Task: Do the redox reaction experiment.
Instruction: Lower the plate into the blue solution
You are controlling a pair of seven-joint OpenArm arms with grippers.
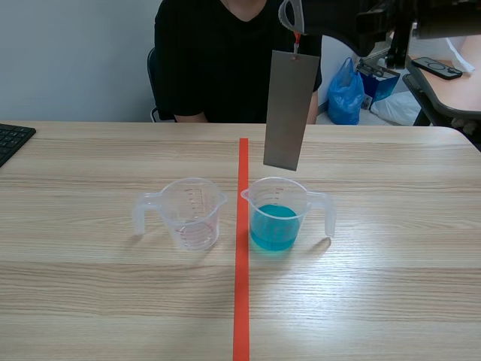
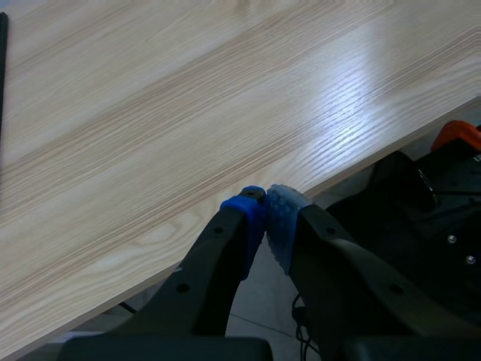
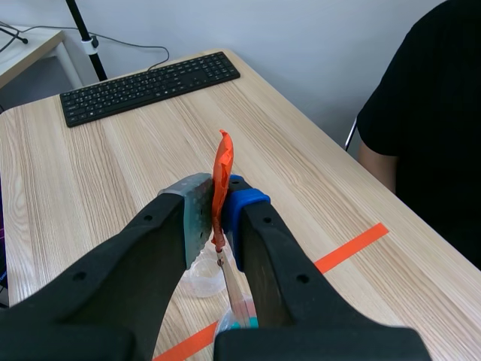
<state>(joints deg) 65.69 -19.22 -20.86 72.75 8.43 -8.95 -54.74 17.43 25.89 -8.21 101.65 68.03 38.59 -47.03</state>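
Note:
A grey metal strip (image 1: 289, 109) hangs by an orange tag (image 3: 222, 180) from my right gripper (image 1: 294, 16), high at the top of the scene view. Its lower end hovers just above a clear beaker of blue liquid (image 1: 276, 215) right of the tape line. An empty clear beaker (image 1: 189, 213) stands left of the line. In the right wrist view my gripper (image 3: 218, 201) is shut on the orange tag, with the strip (image 3: 237, 295) dangling below. My left gripper (image 2: 264, 207) is shut on nothing over the table's edge, out of the scene view.
A person in black sits across the table (image 1: 90, 271). A black keyboard (image 1: 11, 141) lies at the far left edge and shows as the keyboard (image 3: 146, 86) in the right wrist view. A blue bag (image 1: 346, 94) and a side desk stand beyond the right corner.

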